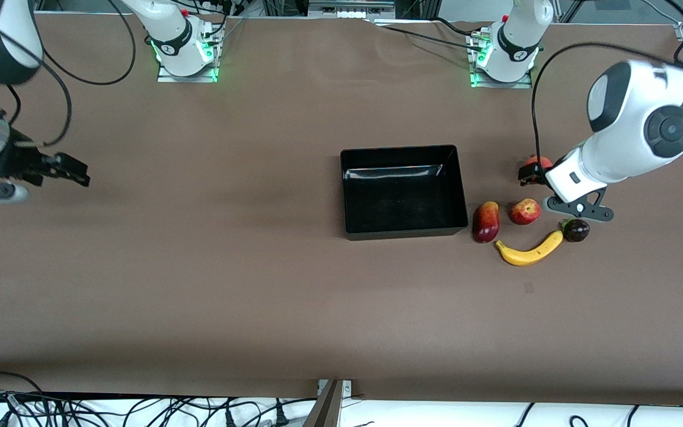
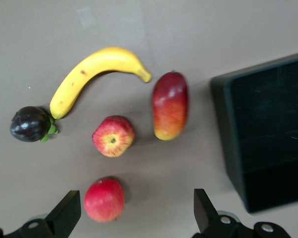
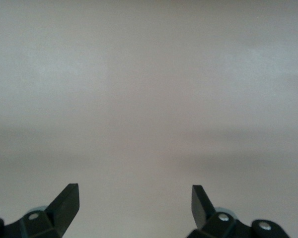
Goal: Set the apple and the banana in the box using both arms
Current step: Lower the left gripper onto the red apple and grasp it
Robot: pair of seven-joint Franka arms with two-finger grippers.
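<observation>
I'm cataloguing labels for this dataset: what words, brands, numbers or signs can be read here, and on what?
None can be read.
The apple, banana and box carry no print.
Round marks on the arm bases are too small to read.

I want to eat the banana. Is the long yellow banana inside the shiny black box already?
No, the long curved yellow banana lies on the brown table beside the glossy black plastic box.
</observation>
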